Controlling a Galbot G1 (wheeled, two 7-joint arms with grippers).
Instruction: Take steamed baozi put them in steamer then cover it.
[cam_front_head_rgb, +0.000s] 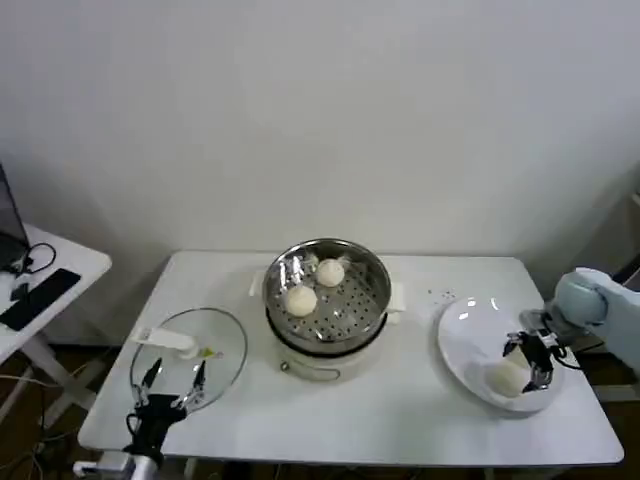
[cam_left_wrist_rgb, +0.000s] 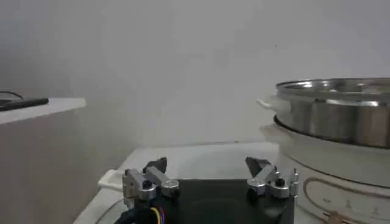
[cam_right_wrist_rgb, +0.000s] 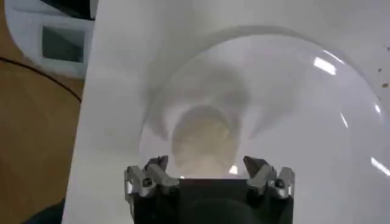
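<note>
Right claw (cam_front_head_rgb: 529, 362) open over plated baozi (cam_front_head_rgb: 506, 378).

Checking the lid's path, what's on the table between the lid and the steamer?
Nothing; the head view shows bare table between the lid and the steamer. The left gripper hovers open at the lid's near edge.

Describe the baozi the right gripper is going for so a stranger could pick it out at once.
Start at the steamer in the middle of the white table, then go to the white plate on the robot's right. The baozi lies on the plate's near part, with the open right gripper over it. Unlike the two buns in the steamer, it sits on the plate.
</note>
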